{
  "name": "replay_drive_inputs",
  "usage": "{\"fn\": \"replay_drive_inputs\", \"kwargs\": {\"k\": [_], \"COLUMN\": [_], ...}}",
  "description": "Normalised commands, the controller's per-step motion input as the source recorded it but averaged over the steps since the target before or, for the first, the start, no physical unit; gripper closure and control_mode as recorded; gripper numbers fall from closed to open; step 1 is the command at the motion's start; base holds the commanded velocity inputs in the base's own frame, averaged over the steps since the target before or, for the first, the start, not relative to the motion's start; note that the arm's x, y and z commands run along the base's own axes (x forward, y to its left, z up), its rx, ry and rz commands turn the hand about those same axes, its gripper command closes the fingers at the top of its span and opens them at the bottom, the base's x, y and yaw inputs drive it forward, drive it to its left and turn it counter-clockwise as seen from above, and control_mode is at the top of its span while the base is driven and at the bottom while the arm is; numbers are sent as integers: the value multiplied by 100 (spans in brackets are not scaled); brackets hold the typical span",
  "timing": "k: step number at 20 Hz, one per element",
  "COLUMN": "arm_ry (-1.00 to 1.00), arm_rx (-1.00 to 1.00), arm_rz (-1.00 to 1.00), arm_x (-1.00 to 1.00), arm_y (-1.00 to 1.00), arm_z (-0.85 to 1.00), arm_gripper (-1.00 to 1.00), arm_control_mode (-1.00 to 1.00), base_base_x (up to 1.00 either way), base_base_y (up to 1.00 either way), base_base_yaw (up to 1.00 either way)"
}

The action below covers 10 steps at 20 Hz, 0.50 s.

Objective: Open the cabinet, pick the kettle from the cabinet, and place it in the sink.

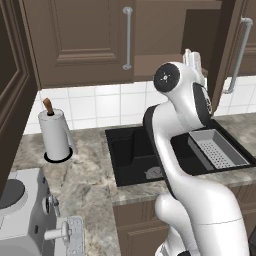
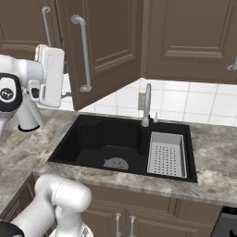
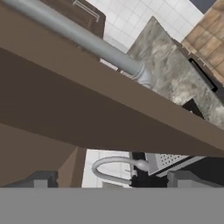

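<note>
The robot's gripper [image 3: 111, 180], jaws spread wide and holding nothing, is raised above the sink [image 2: 95, 141] against the edge of the cabinet [image 1: 75, 40] door that stands swung out over the basin, its silver bar handle [image 2: 82, 53] just beyond the fingertips [image 3: 41, 179]. The black sink lies in the grey marbled counter [image 1: 90, 180] directly below that door, a grey perforated tray [image 2: 166, 155] in its right part and the faucet [image 2: 146, 104] behind it. The kettle cannot be made out; a white paper-towel roll [image 1: 55, 132] stands left of the sink.
</note>
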Motion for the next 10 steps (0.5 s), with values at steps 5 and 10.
{"fn": "replay_drive_inputs", "kwargs": {"k": [5,10], "arm_ry": [-2,0], "arm_rx": [3,1], "arm_rz": [0,-2], "arm_x": [-3,-6], "arm_y": [-26,-23], "arm_z": [4,5], "arm_gripper": [-100,-100], "arm_control_mode": [-100,-100], "base_base_x": [0,0], "base_base_y": [0,0], "base_base_yaw": [0,0]}}
